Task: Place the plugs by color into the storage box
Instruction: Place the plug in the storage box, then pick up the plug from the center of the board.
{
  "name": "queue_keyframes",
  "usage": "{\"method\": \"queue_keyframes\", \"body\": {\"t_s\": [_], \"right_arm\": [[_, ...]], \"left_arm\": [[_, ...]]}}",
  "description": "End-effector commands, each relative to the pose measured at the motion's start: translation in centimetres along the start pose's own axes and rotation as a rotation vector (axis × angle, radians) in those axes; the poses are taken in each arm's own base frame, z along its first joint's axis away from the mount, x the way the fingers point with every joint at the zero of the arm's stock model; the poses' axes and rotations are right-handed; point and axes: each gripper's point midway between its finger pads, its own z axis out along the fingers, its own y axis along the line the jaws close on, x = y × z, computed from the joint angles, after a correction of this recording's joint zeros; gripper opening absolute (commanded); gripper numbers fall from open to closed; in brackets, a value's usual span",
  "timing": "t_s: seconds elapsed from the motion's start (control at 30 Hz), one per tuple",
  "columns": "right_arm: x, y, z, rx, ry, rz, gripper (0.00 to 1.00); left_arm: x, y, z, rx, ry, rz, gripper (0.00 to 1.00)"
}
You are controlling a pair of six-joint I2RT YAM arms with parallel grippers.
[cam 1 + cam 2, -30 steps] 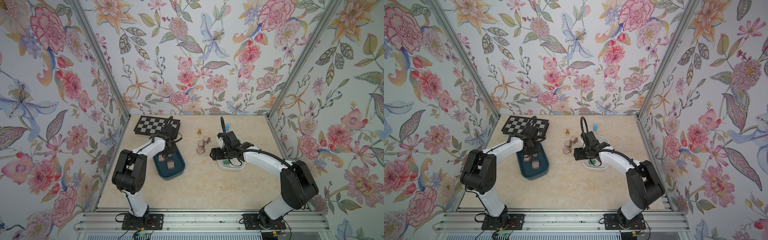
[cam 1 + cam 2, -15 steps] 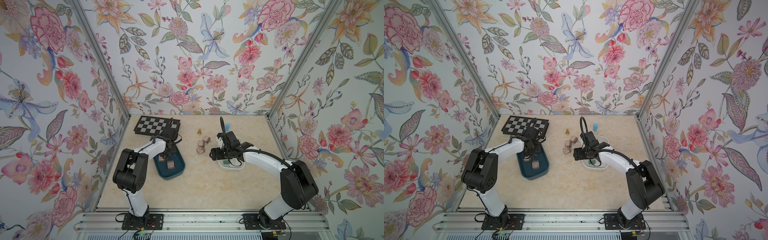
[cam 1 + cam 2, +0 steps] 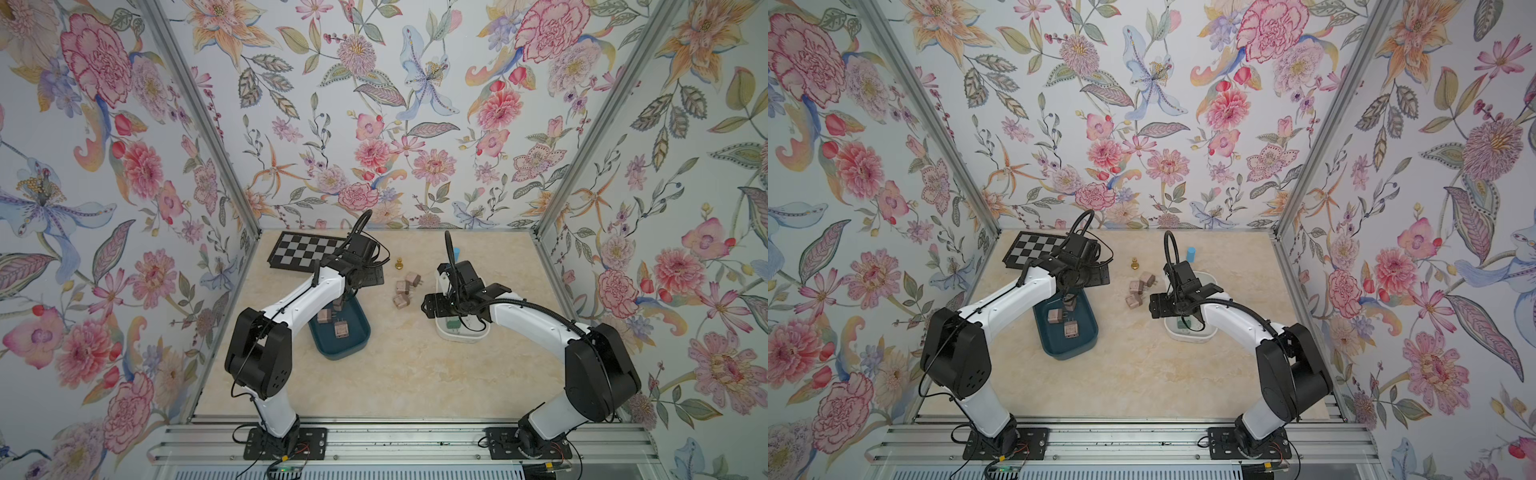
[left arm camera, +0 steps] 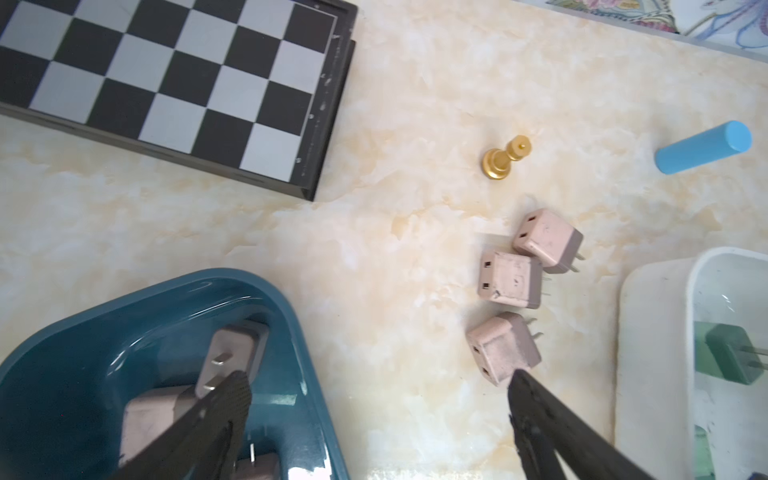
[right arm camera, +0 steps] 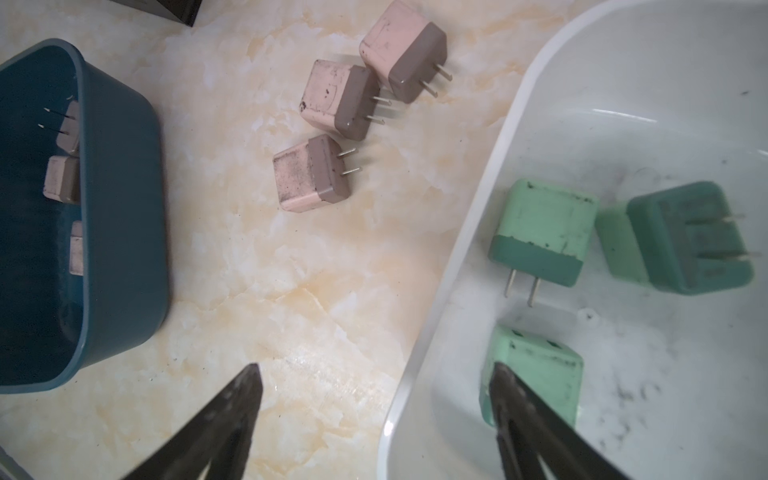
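Three pink plugs (image 3: 402, 287) lie loose on the marble table between the two boxes. The blue storage box (image 3: 365, 334) holds three pink plugs (image 3: 325, 316). My left gripper (image 4: 378, 376) hangs open over that box's far rim, with one finger above a prongs-up pink plug (image 4: 232, 353) and nothing held. The white storage box (image 5: 457, 249) holds three green plugs (image 5: 544, 232). My right gripper (image 5: 375, 368) is open and empty, its fingers astride the white box's rim, one above a green plug (image 5: 536, 374).
A black and grey chessboard (image 3: 307, 253) lies at the back left, partly under my left wrist. A gold pawn (image 3: 399, 264) stands behind the loose plugs. A blue cylinder (image 3: 1190, 254) stands behind the white box. Flowered walls close in three sides.
My left gripper has gone from shut to open over the blue box, and a pink plug now lies under it in the box. The right arm has moved only slightly.
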Motion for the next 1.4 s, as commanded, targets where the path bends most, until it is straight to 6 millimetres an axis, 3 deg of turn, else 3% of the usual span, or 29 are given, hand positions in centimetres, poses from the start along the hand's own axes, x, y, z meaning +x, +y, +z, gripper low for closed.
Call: {"method": "queue_keyframes", "body": {"t_s": [0.0,0.23,0.43,0.87,1.03,1.37], "right_arm": [[-0.8,-0.5,-1.3,0.003,-0.039,0.008,0.87],[-0.2,-1.5,-1.6,0.006,-0.035,0.023,0.87],[0.1,-1.8,-1.9,0.006,-0.034,0.025,0.87],[0.4,-2.4,-1.8,0.007,-0.027,0.035,0.87],[0.5,-2.5,-1.9,0.010,-0.029,0.033,0.87],[0.7,-2.8,-1.6,0.018,-0.019,0.037,0.87]], "left_arm": [[3.0,-3.3,2.9,0.063,0.108,0.023,0.99],[5.6,-9.8,7.0,0.146,0.165,0.095,0.99],[6.5,-12.5,9.5,0.233,0.157,0.162,0.99],[9.3,-14.1,10.4,0.298,0.167,0.238,0.96],[10.5,-13.4,10.8,0.277,0.194,0.236,0.93],[12.0,-11.4,9.4,0.220,0.220,0.221,0.89]]}}
